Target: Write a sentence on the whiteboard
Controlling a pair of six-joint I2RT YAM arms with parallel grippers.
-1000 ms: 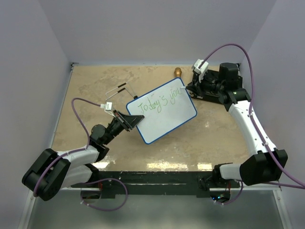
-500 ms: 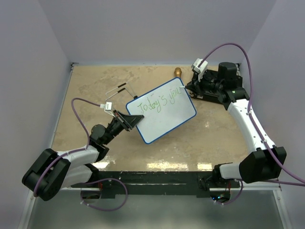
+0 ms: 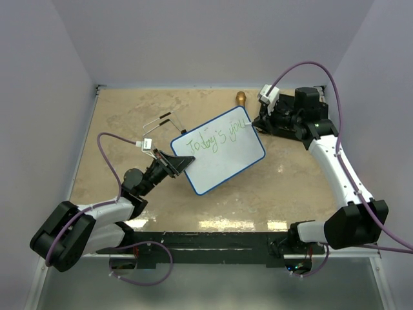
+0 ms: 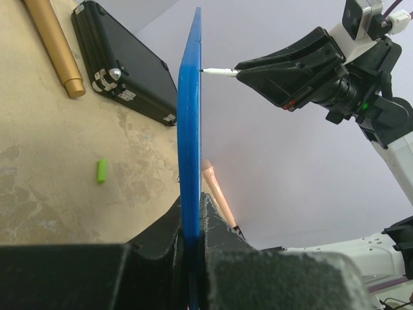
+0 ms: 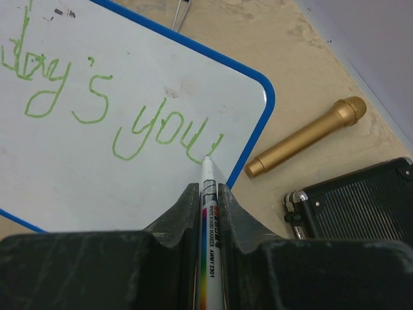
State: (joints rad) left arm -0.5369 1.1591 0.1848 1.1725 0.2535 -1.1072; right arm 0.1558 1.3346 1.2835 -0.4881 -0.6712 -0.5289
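The whiteboard (image 3: 219, 150), white with a blue rim, is held tilted above the table and bears green writing that reads "Today's you". My left gripper (image 3: 179, 163) is shut on its lower left edge; in the left wrist view the board (image 4: 190, 129) runs edge-on between the fingers (image 4: 219, 226). My right gripper (image 5: 208, 194) is shut on a white marker (image 5: 210, 219). The marker's tip touches the board (image 5: 97, 129) at the end of "you", near the top right corner.
A black case (image 5: 361, 200) lies on the table beside the right gripper, with a gold cylinder (image 3: 241, 97) at the far edge behind the board. A small green cap (image 4: 101, 170) lies on the table. A thin wire piece (image 3: 161, 119) lies left of the board.
The right wrist has shifted slightly toward the near edge with the marker still at the board's corner. The left arm and the board have not moved.
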